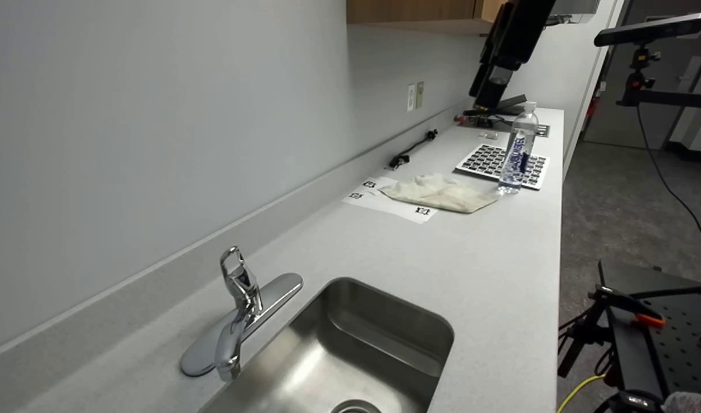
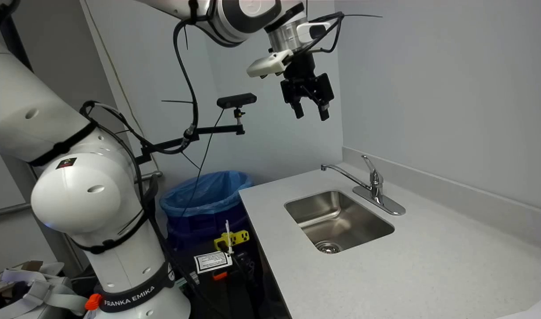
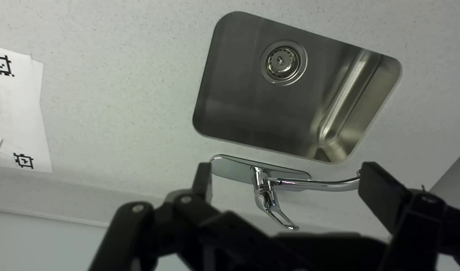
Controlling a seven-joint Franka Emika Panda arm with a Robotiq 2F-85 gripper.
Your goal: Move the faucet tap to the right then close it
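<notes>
The silvery faucet tap (image 1: 244, 292) stands on the counter between the wall and the sink. It also shows in an exterior view (image 2: 376, 184) and in the wrist view (image 3: 265, 197). Its looped lever is raised and tilts toward the wall. Its spout points toward the counter's end, alongside the basin rather than over it. In the wrist view the spout points right and its tip is partly hidden behind the right finger. My gripper (image 2: 311, 115) hangs well above the counter, open and empty. Its spread fingers frame the tap in the wrist view (image 3: 284, 169), without touching it.
The steel sink (image 2: 354, 221) lies in front of the tap. Further along the counter are marker papers (image 1: 396, 211), a pale cloth (image 1: 442, 192), a water bottle (image 1: 520, 149) and a keyboard-like panel (image 1: 482, 160). A wall backs the counter. A wooden cabinet (image 1: 413, 11) hangs above.
</notes>
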